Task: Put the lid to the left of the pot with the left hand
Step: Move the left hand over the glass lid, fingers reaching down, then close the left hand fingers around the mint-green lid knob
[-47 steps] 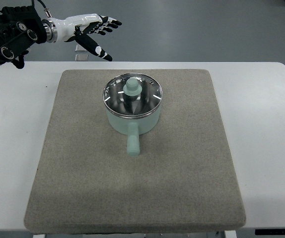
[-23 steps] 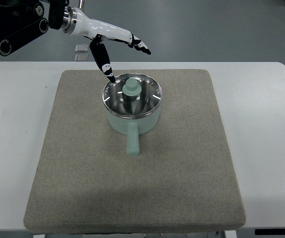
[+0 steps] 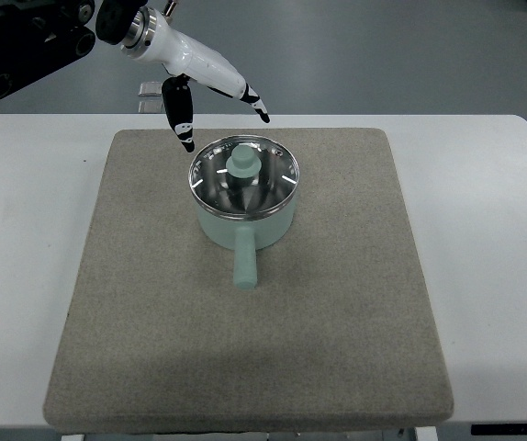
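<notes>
1. One hand works: we note the left hand [image 3: 199,78] hovering above the far-left rim of the pot [image 3: 244,197], fingers [image 3: 250,96] spread wide and empty.
2. We find the lid [image 3: 243,175] seated on the pot, knob [image 3: 242,162] upright, not yet grasped.
3. Pot sits mid-mat [image 3: 245,349] on the counter [image 3: 493,276]; we judge the mat left of it free for set-down.

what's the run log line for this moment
phase: approach | left hand: open, above and behind pot, holding nothing | lid: on pot, untouched | right hand: not in view | mat: under pot
</notes>
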Action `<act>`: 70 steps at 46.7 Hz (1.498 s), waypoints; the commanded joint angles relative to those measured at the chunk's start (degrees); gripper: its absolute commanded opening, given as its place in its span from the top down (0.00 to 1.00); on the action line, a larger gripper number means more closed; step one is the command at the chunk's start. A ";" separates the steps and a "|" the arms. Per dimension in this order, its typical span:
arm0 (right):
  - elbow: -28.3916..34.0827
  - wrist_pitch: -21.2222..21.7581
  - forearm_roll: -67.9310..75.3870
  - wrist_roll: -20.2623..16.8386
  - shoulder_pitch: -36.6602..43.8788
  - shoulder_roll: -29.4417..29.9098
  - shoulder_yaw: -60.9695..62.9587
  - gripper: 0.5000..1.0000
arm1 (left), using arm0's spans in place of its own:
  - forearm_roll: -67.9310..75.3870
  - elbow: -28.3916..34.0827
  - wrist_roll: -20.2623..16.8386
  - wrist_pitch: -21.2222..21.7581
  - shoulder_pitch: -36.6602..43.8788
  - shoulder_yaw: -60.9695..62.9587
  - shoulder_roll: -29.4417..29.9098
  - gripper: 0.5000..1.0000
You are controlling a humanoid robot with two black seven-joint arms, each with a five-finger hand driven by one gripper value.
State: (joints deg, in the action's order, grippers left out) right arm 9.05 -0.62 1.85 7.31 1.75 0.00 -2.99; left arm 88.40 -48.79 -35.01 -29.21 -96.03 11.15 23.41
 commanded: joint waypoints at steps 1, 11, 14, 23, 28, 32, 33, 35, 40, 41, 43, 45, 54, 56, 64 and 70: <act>0.00 0.01 0.00 0.07 0.01 0.00 0.00 0.15 | 0.20 -2.09 0.01 -0.05 0.05 0.02 0.58 0.05; 0.00 0.01 0.00 0.07 0.01 0.00 0.00 0.15 | 0.55 -5.26 0.01 -0.06 -0.03 0.02 1.38 0.05; 0.00 0.01 0.00 -0.02 0.01 0.00 0.00 0.15 | 0.55 -5.26 0.01 -0.06 -0.03 0.02 1.38 0.05; 0.00 0.01 0.00 0.07 0.01 0.00 0.00 0.15 | 0.81 -5.09 0.01 0.03 0.23 0.10 1.20 0.02; 0.00 0.01 0.00 -0.02 0.01 0.00 0.00 0.15 | 0.73 -5.26 0.01 0.03 0.40 0.10 1.20 0.02; 0.00 0.01 0.00 -0.02 -0.08 0.00 0.00 0.15 | 0.73 -5.17 0.01 0.03 0.67 0.10 1.20 0.02; 0.00 0.01 0.00 0.07 0.01 0.00 0.00 0.15 | 0.73 -5.17 0.01 0.03 0.76 0.19 1.20 0.02; 0.00 0.01 0.00 -0.01 0.01 0.00 0.00 0.15 | 0.73 -5.17 0.01 0.03 0.84 0.19 1.20 0.03; 0.00 0.01 0.00 -0.02 0.01 0.00 0.00 0.15 | 0.81 -5.17 0.01 0.03 0.93 0.28 1.20 0.04; 0.00 0.01 0.00 -0.02 0.01 0.00 0.00 0.15 | 0.81 -5.17 0.01 0.03 0.93 0.28 1.20 0.05; 0.00 0.01 0.00 -0.02 0.01 0.00 0.00 0.15 | 0.90 -5.09 0.01 0.03 0.93 0.28 1.20 0.05; 0.00 0.01 0.00 -0.01 0.01 0.00 0.00 0.15 | 1.16 -4.91 0.01 0.03 0.93 0.28 1.11 0.05; 0.00 0.01 0.00 -0.02 0.01 0.00 0.00 0.15 | 1.17 -4.73 0.01 -0.93 0.67 0.28 1.20 0.06; 0.00 0.01 0.00 -0.02 0.01 0.00 0.00 0.15 | 1.17 -4.73 0.01 -1.46 0.49 0.28 1.11 0.06; 0.00 0.01 0.00 0.07 -0.08 0.00 0.00 0.15 | 0.55 -4.56 0.01 -4.80 -0.03 0.19 0.85 0.06; 0.00 0.01 0.00 -0.02 0.01 0.00 0.00 0.15 | 0.64 -4.21 0.01 -4.71 0.40 0.11 0.67 0.05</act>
State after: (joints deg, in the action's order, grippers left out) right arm 9.05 -0.62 1.85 7.31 1.75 0.00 -2.99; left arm 89.02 -53.23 -35.00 -34.06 -95.95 11.37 24.21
